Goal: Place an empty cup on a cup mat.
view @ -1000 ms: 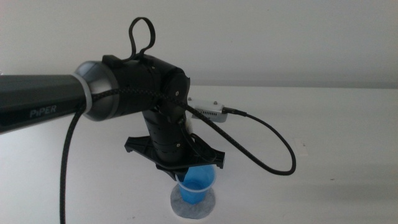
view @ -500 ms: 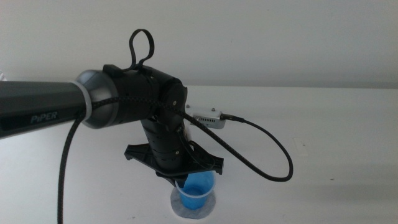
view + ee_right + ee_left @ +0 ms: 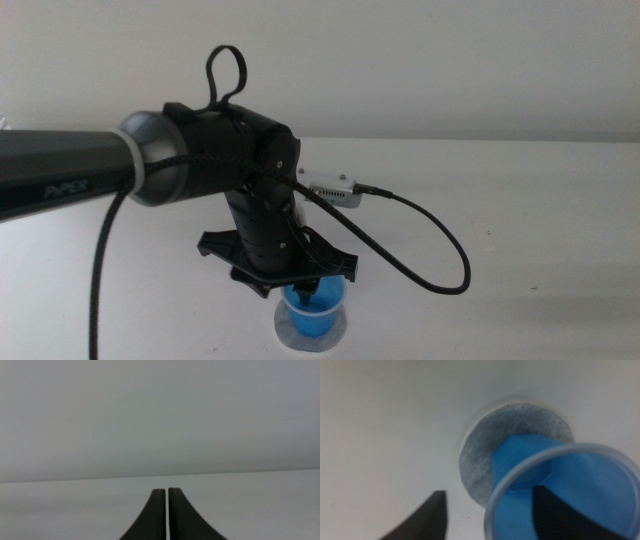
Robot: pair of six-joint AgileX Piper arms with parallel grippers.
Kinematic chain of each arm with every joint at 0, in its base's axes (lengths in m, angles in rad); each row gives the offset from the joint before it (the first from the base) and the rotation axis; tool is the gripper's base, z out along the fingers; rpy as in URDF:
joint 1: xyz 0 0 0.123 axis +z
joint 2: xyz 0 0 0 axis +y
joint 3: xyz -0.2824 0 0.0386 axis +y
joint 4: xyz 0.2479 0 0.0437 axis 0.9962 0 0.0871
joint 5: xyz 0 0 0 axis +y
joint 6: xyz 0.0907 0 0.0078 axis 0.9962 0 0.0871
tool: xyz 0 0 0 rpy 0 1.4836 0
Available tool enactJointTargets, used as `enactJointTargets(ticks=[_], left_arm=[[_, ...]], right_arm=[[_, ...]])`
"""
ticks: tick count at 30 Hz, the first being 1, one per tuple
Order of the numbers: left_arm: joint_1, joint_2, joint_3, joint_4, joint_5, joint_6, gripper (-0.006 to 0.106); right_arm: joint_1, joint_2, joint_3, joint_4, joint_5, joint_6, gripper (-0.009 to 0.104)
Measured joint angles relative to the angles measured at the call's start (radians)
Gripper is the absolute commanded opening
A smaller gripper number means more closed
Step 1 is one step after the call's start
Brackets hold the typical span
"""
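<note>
The blue cup point(image 3: 318, 312) stands upright on the round speckled grey cup mat point(image 3: 312, 338) near the table's front edge. In the left wrist view the cup point(image 3: 570, 485) covers part of the mat point(image 3: 485, 445). My left gripper point(image 3: 303, 292) hangs straight over the cup, open. One jaw is inside the cup and the other outside, with the rim wall between them and a gap on each side in the left wrist view point(image 3: 490, 515). The cup looks empty. My right gripper point(image 3: 166, 510) is shut, away from the work, out of the middle view.
The left arm reaches in from the left and hides much of the table's middle. Its black cable point(image 3: 440, 270) loops out to the right of the cup. A small white box point(image 3: 335, 188) sits on the wrist behind the arm.
The left gripper came down with the cup, which now rests on the mat. The jaws now stand apart from the cup's wall.
</note>
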Motion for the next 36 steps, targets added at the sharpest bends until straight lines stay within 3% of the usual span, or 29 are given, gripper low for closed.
enactJointTargets(ticks=[9,18,21,27,36], left_arm=[[0.000,-0.175,0.000,0.012,0.068,0.028,0.085],[0.000,-0.561,0.000,-0.006,0.175,0.040,0.089],[0.000,-0.690,0.002,0.044,0.238,-0.037,0.089],[0.008,-0.968,0.132,0.231,0.251,-0.051,0.089],[0.392,-1.390,0.584,0.212,-0.249,0.287,0.089]], right_arm=[[0.000,0.000,0.000,0.000,0.000,0.000,-0.002],[0.000,0.000,0.000,0.000,0.000,0.000,-0.002],[0.000,0.000,0.000,0.000,0.000,0.000,-0.002],[0.000,0.000,0.000,0.000,0.000,0.000,-0.002],[0.000,0.000,0.000,0.000,0.000,0.000,-0.002]])
